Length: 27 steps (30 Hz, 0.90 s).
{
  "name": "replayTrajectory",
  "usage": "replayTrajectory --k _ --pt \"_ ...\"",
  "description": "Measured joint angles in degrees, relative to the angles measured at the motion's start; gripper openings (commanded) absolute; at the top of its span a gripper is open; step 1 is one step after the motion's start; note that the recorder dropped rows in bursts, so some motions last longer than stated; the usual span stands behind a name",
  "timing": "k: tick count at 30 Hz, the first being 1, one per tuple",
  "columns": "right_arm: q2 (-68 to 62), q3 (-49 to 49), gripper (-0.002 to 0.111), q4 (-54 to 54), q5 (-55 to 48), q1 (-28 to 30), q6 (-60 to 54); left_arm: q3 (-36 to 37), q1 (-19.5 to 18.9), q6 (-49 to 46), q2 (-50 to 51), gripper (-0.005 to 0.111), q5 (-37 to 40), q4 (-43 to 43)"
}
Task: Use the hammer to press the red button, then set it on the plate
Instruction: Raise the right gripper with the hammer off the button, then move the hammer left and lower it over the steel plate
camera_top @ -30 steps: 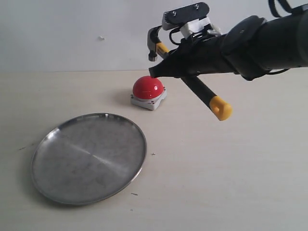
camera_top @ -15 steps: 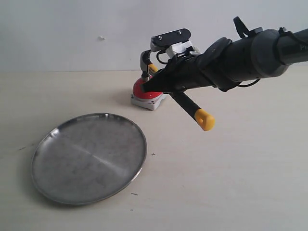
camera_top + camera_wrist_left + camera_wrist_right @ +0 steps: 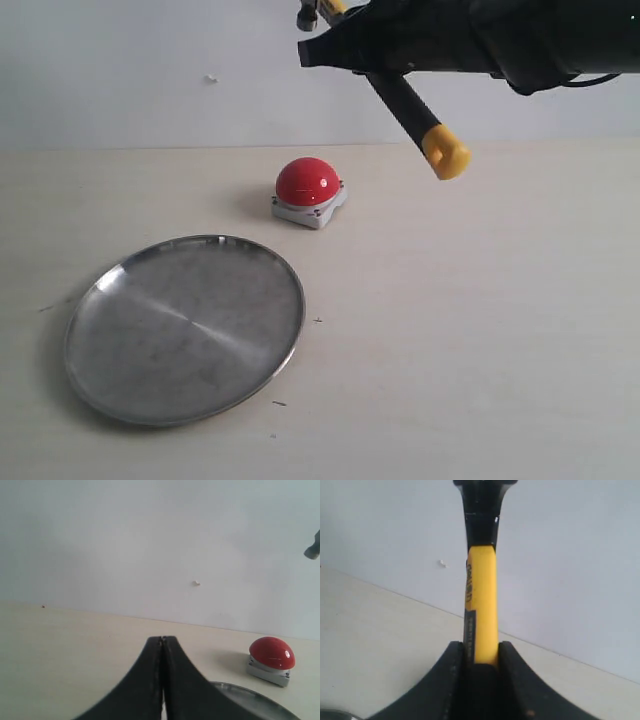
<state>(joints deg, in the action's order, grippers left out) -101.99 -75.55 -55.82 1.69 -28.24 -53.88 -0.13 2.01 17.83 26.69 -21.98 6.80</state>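
Note:
My right gripper (image 3: 481, 650) is shut on the hammer (image 3: 482, 605), gripping its black-and-yellow handle. In the exterior view the hammer (image 3: 415, 110) hangs high above the table, its yellow looped end pointing down and right, its head cut off by the top edge. The red button (image 3: 308, 182) sits on its grey base below and left of the hammer, apart from it. The silver plate (image 3: 185, 325) lies at the front left. My left gripper (image 3: 162, 642) is shut with nothing in it; the red button (image 3: 271, 653) and the plate's rim (image 3: 250, 692) show beyond it.
A pale wall rises behind the beige table (image 3: 480, 340). The black right arm (image 3: 540, 35) reaches across the top right of the exterior view. A small white mark (image 3: 211, 78) sits on the wall.
The right arm has lifted the hammer off the red button, up to the top of the exterior view. One second ago it was above the button, then down on it.

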Motion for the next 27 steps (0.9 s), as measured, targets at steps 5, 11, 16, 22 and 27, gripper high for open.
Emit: replayTrajectory --k 5,11,16,22,27 --pt "-12.1 -0.1 0.000 0.0 -0.2 0.0 0.7 0.0 0.0 0.0 0.0 0.000 0.0 0.0" --pt "-13.2 0.0 0.000 -0.2 -1.2 0.0 1.6 0.0 0.0 0.0 0.0 0.000 0.1 0.0" --pt "-2.1 -0.4 0.000 -0.2 -2.1 0.0 1.7 0.0 0.0 0.0 0.0 0.000 0.1 0.0" --pt "0.1 -0.4 0.000 -0.1 -11.6 0.0 1.7 0.0 0.0 0.0 0.0 0.000 0.1 0.0" --pt "-0.9 -0.2 0.000 -1.2 -20.3 -0.1 1.7 0.0 0.0 0.0 0.0 0.000 0.1 0.0"
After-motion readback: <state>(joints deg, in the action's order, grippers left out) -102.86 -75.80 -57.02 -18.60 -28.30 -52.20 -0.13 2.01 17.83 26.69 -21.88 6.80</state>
